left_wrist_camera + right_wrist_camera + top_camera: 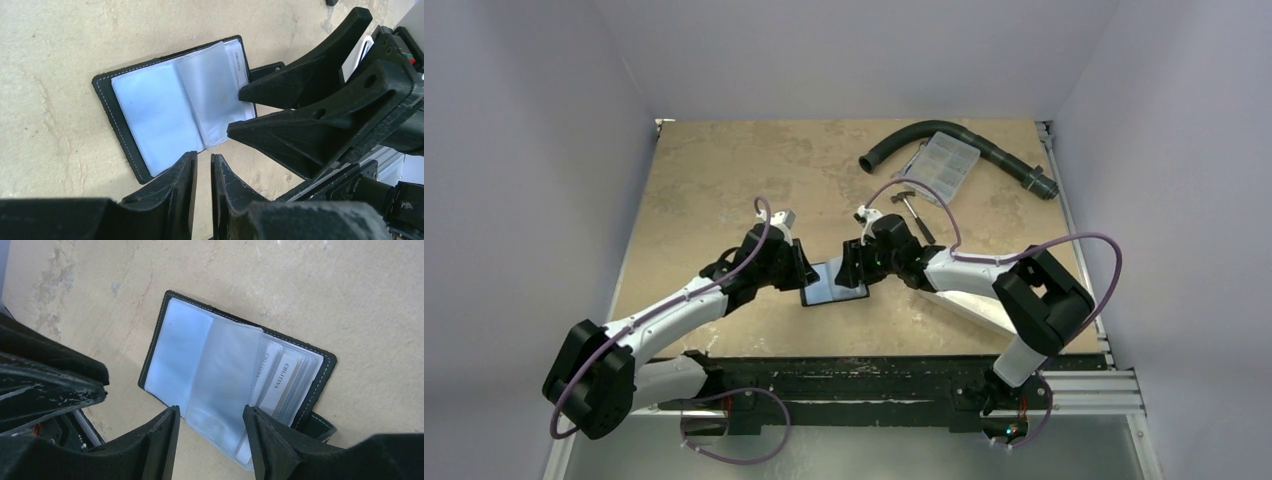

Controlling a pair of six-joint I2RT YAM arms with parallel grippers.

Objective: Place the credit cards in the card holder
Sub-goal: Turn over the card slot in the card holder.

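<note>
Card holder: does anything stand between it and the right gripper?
Nothing visible does. The card holder lies open on the table, and the open right gripper hangs directly at its clear sleeves.

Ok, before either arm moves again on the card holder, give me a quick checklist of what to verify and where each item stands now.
1. Card holder lying open on the table: ok.
2. Right gripper open, a finger either side of the loose clear sleeve: ok.
3. Left gripper at the holder's edge, fingers nearly together, empty; touching it: no.
4. A card in either gripper, ready to insert: not ok, none visible.
5. Printed cards already seated in the sleeves: ok, at least two.
6. Loose cards left outside the holder: cannot tell.
</note>
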